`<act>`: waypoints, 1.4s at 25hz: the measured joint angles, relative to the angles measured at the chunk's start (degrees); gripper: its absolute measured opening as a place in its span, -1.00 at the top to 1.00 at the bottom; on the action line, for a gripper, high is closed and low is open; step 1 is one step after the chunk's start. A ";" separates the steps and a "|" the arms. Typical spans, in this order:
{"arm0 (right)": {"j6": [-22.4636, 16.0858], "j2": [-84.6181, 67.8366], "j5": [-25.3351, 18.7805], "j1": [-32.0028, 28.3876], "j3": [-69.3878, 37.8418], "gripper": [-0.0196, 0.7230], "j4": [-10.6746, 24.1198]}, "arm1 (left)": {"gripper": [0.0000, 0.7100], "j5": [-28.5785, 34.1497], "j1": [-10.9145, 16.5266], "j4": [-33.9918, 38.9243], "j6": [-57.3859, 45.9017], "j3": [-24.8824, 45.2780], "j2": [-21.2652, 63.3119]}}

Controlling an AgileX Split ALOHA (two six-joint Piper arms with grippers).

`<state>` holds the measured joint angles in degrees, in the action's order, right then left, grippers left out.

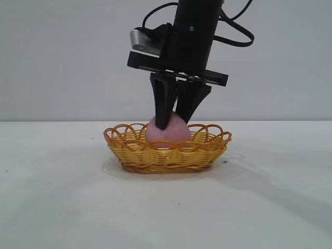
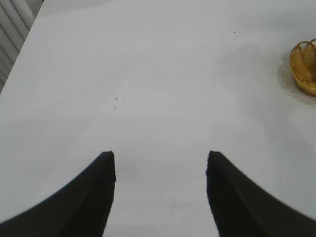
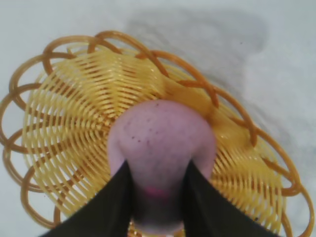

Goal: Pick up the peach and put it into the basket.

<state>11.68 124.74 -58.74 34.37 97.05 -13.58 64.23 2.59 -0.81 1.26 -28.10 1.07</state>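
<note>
The pale pink peach sits low inside the yellow wicker basket at the middle of the table. My right gripper reaches straight down into the basket. In the right wrist view its two black fingers press against opposite sides of the peach, which bulges out beyond them, so the right gripper is shut on it over the basket's weave. My left gripper hangs open over bare table, well away from the basket, and is out of the exterior view.
The white table spreads on all sides of the basket. A slatted surface lies past the table's edge in the left wrist view. A grey wall stands behind.
</note>
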 joint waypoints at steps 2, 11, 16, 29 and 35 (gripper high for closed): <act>-0.10 0.00 -0.30 0.00 0.03 0.17 0.00 | -0.01 0.00 0.00 0.00 0.00 0.00 0.00; -0.10 -0.22 -2.25 0.00 0.13 0.10 0.00 | -0.01 0.00 0.00 0.00 0.00 0.00 0.00; -0.10 -2.21 -4.06 0.00 1.82 -0.36 0.65 | -0.01 0.00 0.00 0.00 0.00 0.00 0.00; -4.72 -3.36 -8.44 -5.74 11.50 -0.54 10.59 | -0.01 0.00 0.00 0.00 0.00 0.00 0.00; -5.80 -3.36 -8.95 -16.27 11.53 -0.54 11.46 | -0.01 0.00 0.00 0.00 0.00 0.00 0.00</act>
<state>5.88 121.38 -67.69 18.10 108.59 -2.12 64.23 2.59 -0.81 1.26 -28.10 1.07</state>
